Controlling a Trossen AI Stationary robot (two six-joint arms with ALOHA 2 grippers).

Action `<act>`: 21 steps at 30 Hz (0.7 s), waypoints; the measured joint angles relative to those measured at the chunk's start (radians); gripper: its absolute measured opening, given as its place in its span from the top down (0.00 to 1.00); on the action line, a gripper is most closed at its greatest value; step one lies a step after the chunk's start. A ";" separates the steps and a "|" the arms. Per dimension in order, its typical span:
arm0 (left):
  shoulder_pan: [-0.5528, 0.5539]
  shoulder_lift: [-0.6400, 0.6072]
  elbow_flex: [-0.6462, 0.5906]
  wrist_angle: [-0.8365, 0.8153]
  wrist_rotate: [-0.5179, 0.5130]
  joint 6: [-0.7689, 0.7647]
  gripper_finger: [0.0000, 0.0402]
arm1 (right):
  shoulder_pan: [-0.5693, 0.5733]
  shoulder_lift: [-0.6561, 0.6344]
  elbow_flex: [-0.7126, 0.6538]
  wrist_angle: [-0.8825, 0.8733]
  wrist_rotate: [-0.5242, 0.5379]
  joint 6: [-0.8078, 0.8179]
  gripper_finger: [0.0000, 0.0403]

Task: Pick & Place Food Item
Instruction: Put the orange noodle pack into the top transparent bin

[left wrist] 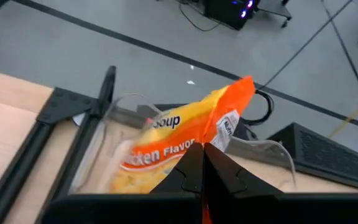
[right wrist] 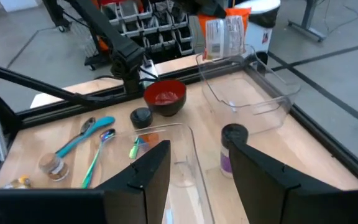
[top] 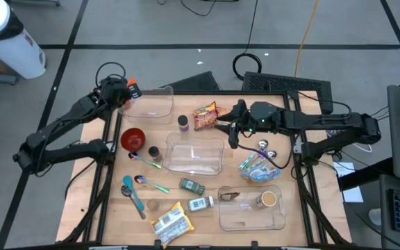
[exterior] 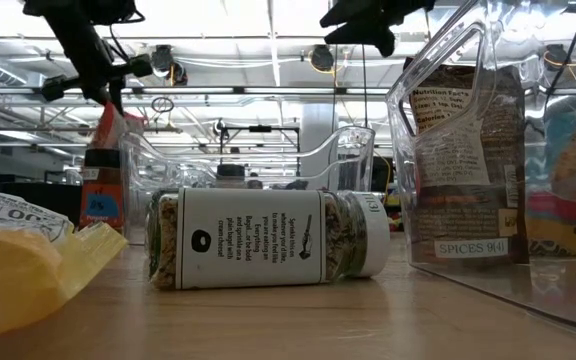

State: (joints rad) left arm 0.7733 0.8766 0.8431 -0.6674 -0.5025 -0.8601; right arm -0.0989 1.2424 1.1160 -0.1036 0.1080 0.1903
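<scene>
A yellow and orange soup packet (left wrist: 166,155) hangs from my left gripper (top: 126,91), which is shut on it at the table's far left. The packet (right wrist: 225,31) is over the far-left clear container (top: 149,105); whether its lower end (exterior: 101,205) touches the container I cannot tell. My right gripper (right wrist: 197,168) is open and touches nothing. It hovers above the table's middle (top: 232,129), between an orange snack bag (top: 207,117) and the central clear container (top: 196,156). My left gripper pinches the packet's orange edge (left wrist: 215,138) between its two shut fingers. The fingers slant downward from the table's left side. The packet hangs below them over the container, and its printed face shows in the left wrist view.
A dark-lidded spice jar (right wrist: 234,146) stands beside the central container. A red bowl (top: 132,139) and spoons (top: 134,194) are at the left. Two jars lie near the front (top: 192,185) (exterior: 268,238). Another clear container (top: 252,208) and a clear bag (top: 259,167) are at the right.
</scene>
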 joint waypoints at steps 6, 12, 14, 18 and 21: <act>0.071 0.001 0.000 0.000 0.010 0.051 1.00 | -0.034 0.001 0.000 0.029 -0.004 -0.001 0.61; 0.123 0.000 -0.040 0.060 0.069 0.089 1.00 | -0.069 0.001 0.000 0.026 -0.004 -0.001 0.61; 0.135 0.001 -0.087 0.116 0.118 0.078 1.00 | -0.075 0.001 0.000 0.026 -0.004 -0.001 0.61; 0.148 0.001 -0.175 0.226 0.191 0.059 1.00 | -0.079 0.000 0.000 0.026 -0.004 -0.001 0.61; 0.154 0.001 -0.224 0.259 0.210 0.027 1.00 | -0.079 0.000 0.000 0.025 -0.004 -0.001 0.61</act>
State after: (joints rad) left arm 0.9277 0.8777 0.6193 -0.4084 -0.2929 -0.8328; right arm -0.1783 1.2427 1.1160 -0.0784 0.1036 0.1898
